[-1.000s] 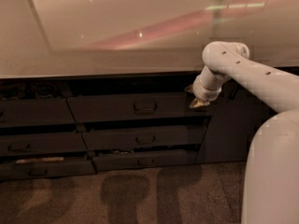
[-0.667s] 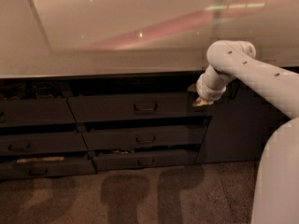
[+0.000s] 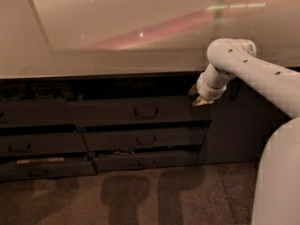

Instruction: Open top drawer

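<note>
Camera view.
- Top drawer (image 3: 117, 112): wide dark grey front just under the surface (image 3: 117, 36), with a small loop handle (image 3: 146, 110) at its centre. A dark gap shows above its upper edge.
- Gripper (image 3: 202, 100): at the upper right corner of the top drawer, well right of the handle, its tan tip at or just off the front. It is closed; contact cannot be told, nor whether it has hold of anything.
- Arm (image 3: 248, 67): white, reaching in from the right of the top drawer and bending down to the gripper.
- Two narrower drawers (image 3: 145, 138), stacked below the top drawer, each with a like handle.
- Further drawers (image 3: 33, 144) left of the top drawer.
- Cabinet door (image 3: 229, 130) right of the top drawer.
- Floor (image 3: 70, 200) below, with two dark shadows (image 3: 126, 191).
</note>
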Tool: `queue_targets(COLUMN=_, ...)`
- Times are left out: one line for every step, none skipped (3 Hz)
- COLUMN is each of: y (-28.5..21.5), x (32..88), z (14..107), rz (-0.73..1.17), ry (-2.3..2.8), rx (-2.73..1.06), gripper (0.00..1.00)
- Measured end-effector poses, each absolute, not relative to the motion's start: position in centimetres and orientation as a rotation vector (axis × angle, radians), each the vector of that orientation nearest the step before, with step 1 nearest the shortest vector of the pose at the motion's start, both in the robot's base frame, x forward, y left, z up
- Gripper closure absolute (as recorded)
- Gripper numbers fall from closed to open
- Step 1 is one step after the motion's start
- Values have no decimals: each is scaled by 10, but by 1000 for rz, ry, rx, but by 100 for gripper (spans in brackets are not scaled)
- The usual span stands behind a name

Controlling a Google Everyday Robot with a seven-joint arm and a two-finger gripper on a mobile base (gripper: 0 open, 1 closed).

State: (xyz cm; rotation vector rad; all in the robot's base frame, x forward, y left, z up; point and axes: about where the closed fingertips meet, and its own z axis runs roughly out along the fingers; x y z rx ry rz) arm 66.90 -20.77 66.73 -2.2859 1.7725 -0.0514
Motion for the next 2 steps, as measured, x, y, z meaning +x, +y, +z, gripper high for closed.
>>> queue_targets(y=-208, x=667, z=677, rz=-59, ry=1771, rx=-2285, gripper=100)
queue_targets(y=-208, x=667, z=676, rz=-58, ry=1769, rx=-2286, gripper=100)
